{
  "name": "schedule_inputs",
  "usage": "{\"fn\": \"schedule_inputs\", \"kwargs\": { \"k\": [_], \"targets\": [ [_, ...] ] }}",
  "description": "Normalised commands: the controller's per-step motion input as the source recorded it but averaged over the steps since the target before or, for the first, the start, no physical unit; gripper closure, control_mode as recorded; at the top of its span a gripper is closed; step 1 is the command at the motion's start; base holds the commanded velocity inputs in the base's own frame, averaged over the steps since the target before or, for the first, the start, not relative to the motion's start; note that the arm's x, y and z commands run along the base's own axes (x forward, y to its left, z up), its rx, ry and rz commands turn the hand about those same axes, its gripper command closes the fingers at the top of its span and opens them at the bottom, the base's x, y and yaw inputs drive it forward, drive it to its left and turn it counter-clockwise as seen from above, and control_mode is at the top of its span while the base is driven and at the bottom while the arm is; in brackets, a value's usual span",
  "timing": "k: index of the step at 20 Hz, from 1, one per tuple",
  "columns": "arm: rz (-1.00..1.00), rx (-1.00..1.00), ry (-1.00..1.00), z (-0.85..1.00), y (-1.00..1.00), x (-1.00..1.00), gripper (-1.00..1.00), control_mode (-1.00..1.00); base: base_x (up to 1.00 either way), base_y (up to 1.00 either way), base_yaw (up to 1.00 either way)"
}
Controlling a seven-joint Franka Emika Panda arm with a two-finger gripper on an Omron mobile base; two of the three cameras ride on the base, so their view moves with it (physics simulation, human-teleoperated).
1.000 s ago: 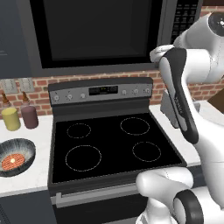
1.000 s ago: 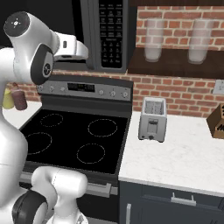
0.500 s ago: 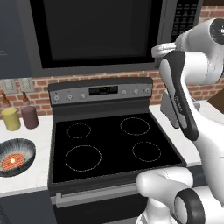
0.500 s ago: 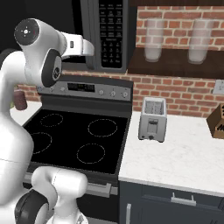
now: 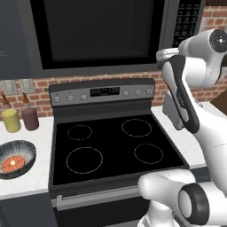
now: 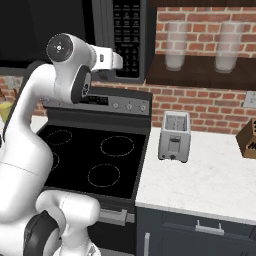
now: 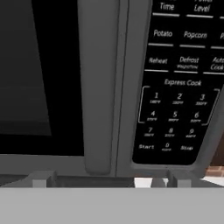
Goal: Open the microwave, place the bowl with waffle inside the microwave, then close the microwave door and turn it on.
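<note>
The microwave (image 5: 102, 35) hangs above the stove with its microwave door (image 5: 95, 33) closed. In the hand view the door's long bar handle (image 7: 98, 87) runs upright just ahead, with the black window (image 7: 39, 74) on its left and the keypad (image 7: 179, 87) on its right. My gripper (image 7: 108, 179) is open, its fingertips (image 7: 41, 178) set wide on either side of the handle's lower end, a short gap away. The striped bowl (image 5: 15, 158) sits on the left counter, holding the orange-red waffle (image 5: 13, 163).
The black stove (image 5: 115, 146) lies below the microwave. A yellow jar (image 5: 11, 120) and a mauve jar (image 5: 30, 118) stand behind the bowl. On the right counter (image 6: 200, 175) is a toaster (image 6: 174, 136); two glasses (image 6: 174, 50) sit on a shelf.
My arm has swung forward and to the right, bringing the hand closer to the microwave's handle side. The jaws have stayed open. Bowl and door are unmoved.
</note>
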Motion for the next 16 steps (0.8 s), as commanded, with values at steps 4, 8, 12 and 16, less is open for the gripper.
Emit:
{"fn": "schedule_inputs", "kwargs": {
  "k": [4,8,12,16],
  "targets": [
    [0.0,0.0,-0.01,-0.03,0.08,0.71,-1.0,-1.0,0.0,0.0,0.0],
    [0.0,0.0,-0.06,0.0,0.38,0.59,-1.0,-1.0,0.0,0.0,0.0],
    [0.0,0.0,-0.06,0.0,0.19,0.7,-1.0,-1.0,0.0,0.0,0.0],
    [0.0,0.0,-0.02,-0.03,-0.08,0.46,-1.0,-1.0,0.0,0.0,0.0]
  ]
}}
